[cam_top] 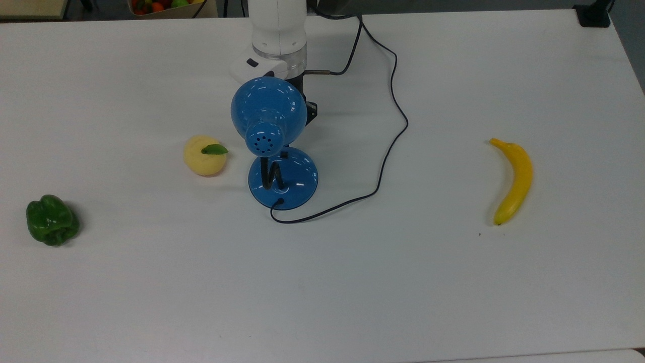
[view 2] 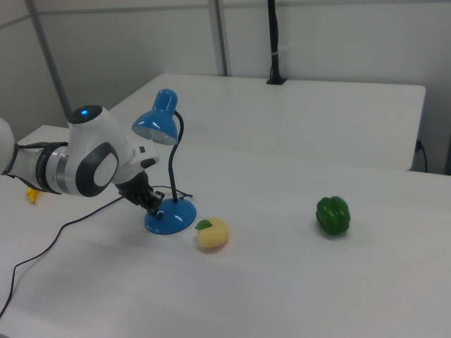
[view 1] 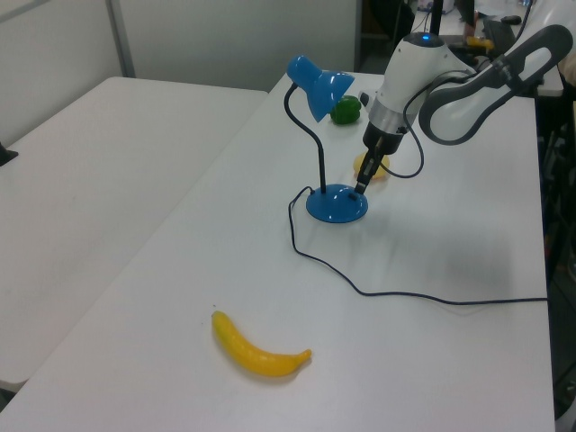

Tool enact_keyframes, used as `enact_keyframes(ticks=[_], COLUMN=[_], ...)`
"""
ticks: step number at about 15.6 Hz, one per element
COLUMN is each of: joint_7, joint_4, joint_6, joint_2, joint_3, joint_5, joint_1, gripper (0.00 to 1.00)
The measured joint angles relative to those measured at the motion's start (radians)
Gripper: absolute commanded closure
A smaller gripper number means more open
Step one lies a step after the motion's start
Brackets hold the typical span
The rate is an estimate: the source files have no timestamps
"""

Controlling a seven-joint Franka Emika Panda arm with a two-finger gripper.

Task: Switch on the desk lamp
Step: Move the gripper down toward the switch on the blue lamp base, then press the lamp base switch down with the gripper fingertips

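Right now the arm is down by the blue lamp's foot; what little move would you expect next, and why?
Probably a short push down onto the small black switch on the desk lamp's base. In the left view the gripper hangs right at the base's edge, and the shade shows no glow.

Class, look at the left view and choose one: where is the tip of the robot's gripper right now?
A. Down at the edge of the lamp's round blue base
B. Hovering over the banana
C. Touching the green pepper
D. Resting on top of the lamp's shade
A. In the left view the gripper points down at the rim of the desk lamp base, far from the banana and the green pepper.
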State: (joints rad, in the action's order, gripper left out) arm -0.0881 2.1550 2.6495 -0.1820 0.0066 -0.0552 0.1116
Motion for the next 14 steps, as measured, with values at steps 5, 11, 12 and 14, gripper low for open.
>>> enact_keyframes(ticks=[5,11,12,14], joint_7=[-0.001,-0.001,-0.002,-0.002], joint_4=[-0.021,-0.025,-0.025,-0.026], joint_6=[0.036,0.061,0.066,0.07], joint_2=[-0.024,-0.045,-0.048,-0.053], joint_3=[0.0,0.0,0.0,0.0], joint_5=[0.0,0.0,0.0,0.0], joint_1=[-0.001,-0.002,-0.002,-0.002], gripper=[1.0,1.0,1.0,1.0])
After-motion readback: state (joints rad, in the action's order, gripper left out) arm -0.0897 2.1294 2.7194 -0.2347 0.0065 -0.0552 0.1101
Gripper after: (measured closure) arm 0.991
